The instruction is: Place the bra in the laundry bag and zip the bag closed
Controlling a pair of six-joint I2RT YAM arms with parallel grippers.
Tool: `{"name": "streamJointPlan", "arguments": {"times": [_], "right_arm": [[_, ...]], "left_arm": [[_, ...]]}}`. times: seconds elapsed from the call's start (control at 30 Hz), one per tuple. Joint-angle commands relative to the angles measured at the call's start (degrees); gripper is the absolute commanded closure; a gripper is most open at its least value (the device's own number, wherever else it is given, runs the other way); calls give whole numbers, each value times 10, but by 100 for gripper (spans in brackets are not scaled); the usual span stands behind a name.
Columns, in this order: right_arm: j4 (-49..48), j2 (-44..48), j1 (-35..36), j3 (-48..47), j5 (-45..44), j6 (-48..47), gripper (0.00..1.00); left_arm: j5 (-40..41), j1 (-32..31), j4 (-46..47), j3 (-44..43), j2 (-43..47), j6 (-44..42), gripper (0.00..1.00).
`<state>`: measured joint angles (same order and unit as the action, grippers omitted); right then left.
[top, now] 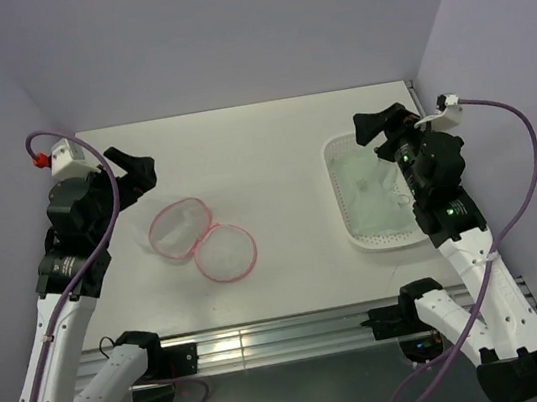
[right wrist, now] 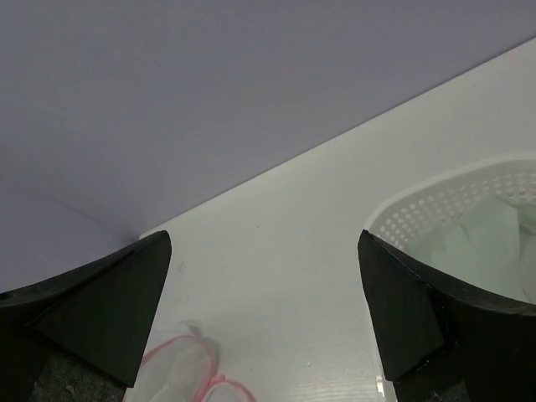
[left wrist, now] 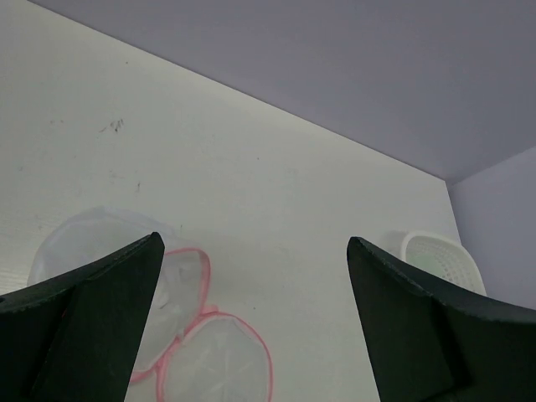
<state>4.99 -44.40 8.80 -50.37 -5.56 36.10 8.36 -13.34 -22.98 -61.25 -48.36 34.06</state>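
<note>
1. We see open worktop (top: 284, 168) between the laundry bag (top: 201, 239) and the basket (top: 388, 240).
2. The basket's raised rim walls in the bra (top: 369, 196); entry is from above only.
3. Our right gripper (top: 377, 136) hangs over its far edge.

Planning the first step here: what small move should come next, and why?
Probably lower the open right gripper into the white basket and close on the bra. The bra lies in the basket, close by that gripper, while the laundry bag already lies open nearer the other arm.
</note>
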Motion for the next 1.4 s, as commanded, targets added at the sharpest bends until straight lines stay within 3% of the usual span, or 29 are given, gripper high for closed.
{"name": "streamJointPlan", "arguments": {"times": [0.0, 0.27, 0.5, 0.87, 0.93, 1.07, 1.37], "right_arm": [[11, -4, -2, -21, -8, -11, 0], [88, -45, -2, -68, -64, -21, 0], [179, -147, -6, -112, -91, -17, 0], [195, -267, -55, -76, -138, 24, 4], [189, -299, -103, -68, -125, 26, 7], [130, -381, -157, -64, -2, 13, 13], [100, -483, -164, -113, 42, 6, 14]], "left_arm": [[-16, 2, 24, -4, 2, -11, 1], [-29, 2, 24, -6, -3, -9, 1], [-40, 2, 22, -9, -18, -6, 1], [-61, 2, 16, -14, -38, -4, 1], [-63, 2, 17, -13, -41, -3, 1], [-73, 2, 18, -13, -46, -2, 1], [-79, 2, 17, -13, -59, -3, 1]]}}
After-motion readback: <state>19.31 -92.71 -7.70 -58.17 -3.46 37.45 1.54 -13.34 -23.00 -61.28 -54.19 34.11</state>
